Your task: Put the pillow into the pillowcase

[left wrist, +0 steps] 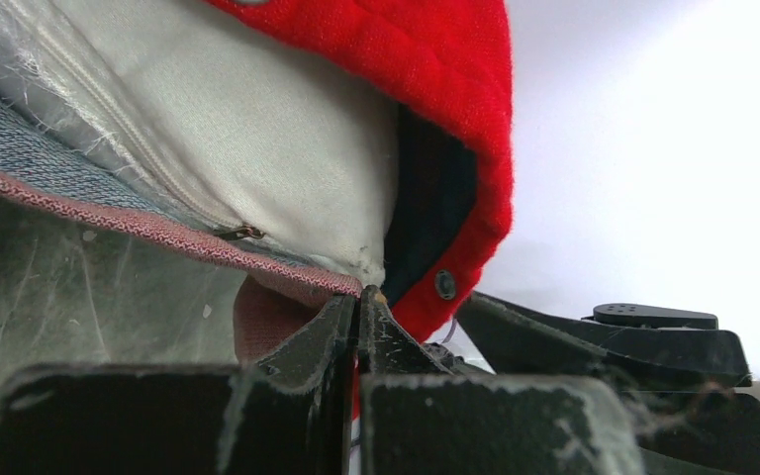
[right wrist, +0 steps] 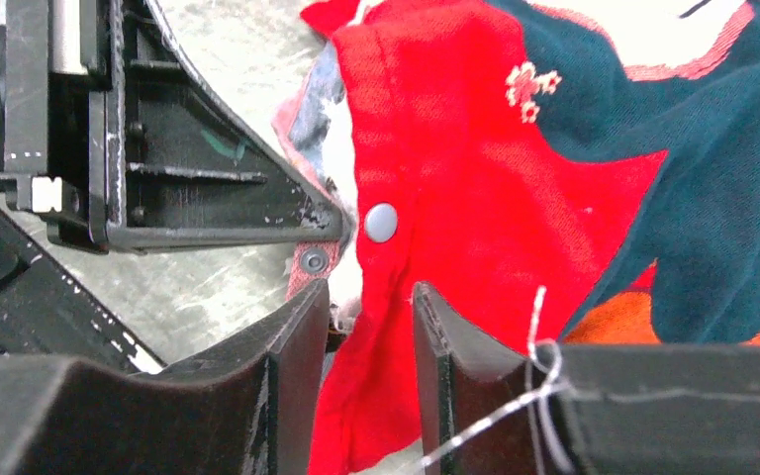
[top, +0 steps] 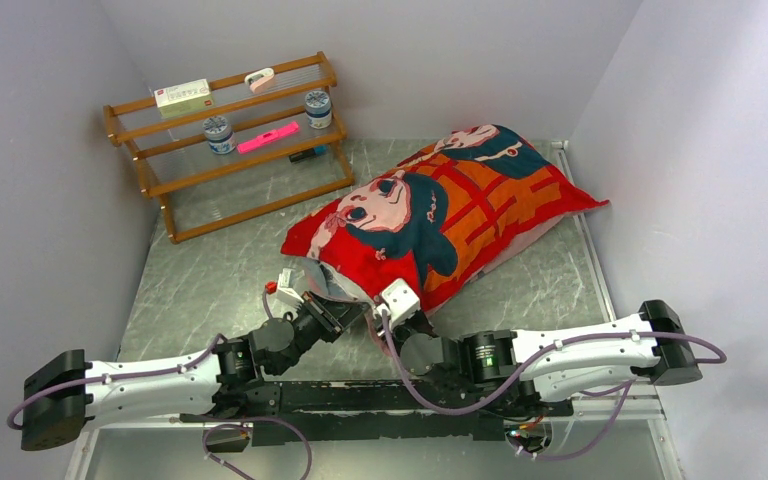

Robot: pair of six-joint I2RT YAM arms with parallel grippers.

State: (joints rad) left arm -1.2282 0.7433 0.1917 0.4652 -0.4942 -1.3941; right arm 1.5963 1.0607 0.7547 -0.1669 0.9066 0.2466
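The red pillowcase [top: 460,210], printed with teal-haired girl faces, lies plump across the table's back right, its open end toward me. The white pillow [left wrist: 257,148] shows inside that opening, under the red top flap [left wrist: 435,79]. My left gripper [top: 325,300] is at the opening's left side, shut [left wrist: 359,294] on the pillowcase's pink lower hem. My right gripper [top: 395,300] is at the opening's right side. Its jaws [right wrist: 369,297] stand apart with a fold of the red flap [right wrist: 475,178] hanging between them. A grey snap button [right wrist: 381,222] sits just above them.
A wooden rack [top: 230,140] stands at the back left with two jars, a pink item and a box on its shelves. Grey walls close in at left, back and right. The marbled tabletop [top: 210,270] lies bare between rack and arms.
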